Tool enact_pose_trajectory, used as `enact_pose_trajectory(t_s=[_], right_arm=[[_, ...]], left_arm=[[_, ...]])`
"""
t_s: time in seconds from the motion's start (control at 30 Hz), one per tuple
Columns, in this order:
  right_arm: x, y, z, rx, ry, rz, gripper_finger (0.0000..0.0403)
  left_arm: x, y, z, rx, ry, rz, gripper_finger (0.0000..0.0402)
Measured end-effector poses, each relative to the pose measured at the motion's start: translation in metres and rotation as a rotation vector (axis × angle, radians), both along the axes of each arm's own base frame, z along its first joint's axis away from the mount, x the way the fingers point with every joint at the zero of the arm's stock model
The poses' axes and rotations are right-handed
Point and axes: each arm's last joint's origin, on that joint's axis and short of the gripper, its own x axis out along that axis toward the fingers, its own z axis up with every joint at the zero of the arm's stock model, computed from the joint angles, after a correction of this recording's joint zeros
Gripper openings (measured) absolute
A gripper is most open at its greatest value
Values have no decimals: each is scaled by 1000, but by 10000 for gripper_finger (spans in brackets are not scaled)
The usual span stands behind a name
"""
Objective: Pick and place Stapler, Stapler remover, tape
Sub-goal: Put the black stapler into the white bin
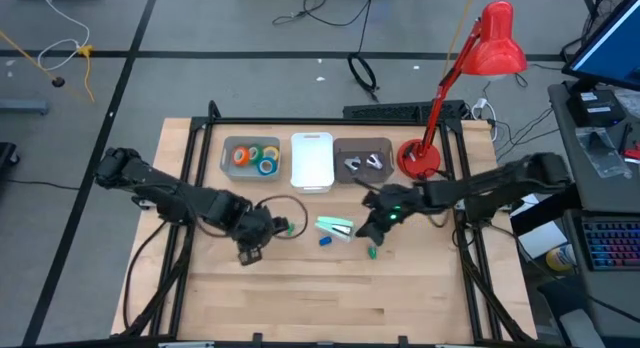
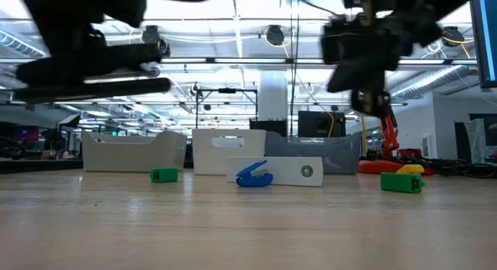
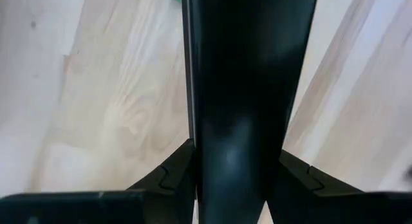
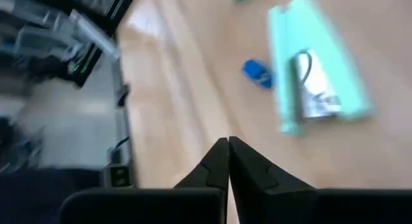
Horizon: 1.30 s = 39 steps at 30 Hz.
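Observation:
My left gripper (image 1: pixel 250 240) hangs over the table's left-middle, shut on a black stapler (image 3: pixel 248 89) that fills the left wrist view. In the low view the black stapler (image 2: pixel 93 72) hangs well above the table. My right gripper (image 4: pixel 227 145) is shut and empty. It hovers just right of a mint-green stapler (image 1: pixel 336 226) that lies flat on the table and also shows as the mint-green stapler (image 4: pixel 315 63). Several tape rolls (image 1: pixel 255 158) lie in the grey bin. Pale staple removers (image 1: pixel 362 165) lie in the dark bin. My left gripper pinches the black stapler's long body (image 3: pixel 212 159) between its two fingers, one finger (image 3: pixel 170 176) on each side. The body runs forward along the fingers and hides the pads. The stapler is lifted clear of the table.
Three bins stand in a row at the far side: a grey bin (image 1: pixel 228 148), a white bin (image 1: pixel 312 183), a dark bin (image 1: pixel 340 148). A red desk lamp (image 1: pixel 420 158) stands right of them. Small blue (image 1: pixel 325 241) and green (image 1: pixel 372 252) bits lie near the mint stapler.

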Motion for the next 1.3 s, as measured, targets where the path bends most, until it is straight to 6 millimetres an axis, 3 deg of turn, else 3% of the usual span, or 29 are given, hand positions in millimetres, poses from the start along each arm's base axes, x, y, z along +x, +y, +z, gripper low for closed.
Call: enact_pose_trajectory(t_s=[0.2, 0.33, 0.53, 0.73, 0.9, 1.1, 1.3], right_arm=[[-51, -1, -10, -169, 40, -89, 1], [-73, -1, -15, -216, 73, -71, 1], [-90, 1, -15, -366, 103, 45, 1], [-98, -1, -13, -474, 99, 120, 1], [-100, -1, -12, -508, 92, 155, 1], [-101, -2, -11, -544, 76, 187, 1], [-103, -2, -12, -567, 85, 215, 1]], left_arm=[[22, 30, 5, -146, -103, 239, 139], [34, 56, 27, -144, -209, 414, 139], [46, 102, 73, -53, -411, 649, 139], [64, 138, 87, -28, -471, 787, 139], [94, 168, 75, -18, -452, 873, 139], [120, 207, 47, -46, -373, 981, 139], [127, 231, 21, -124, -282, 1079, 139]])
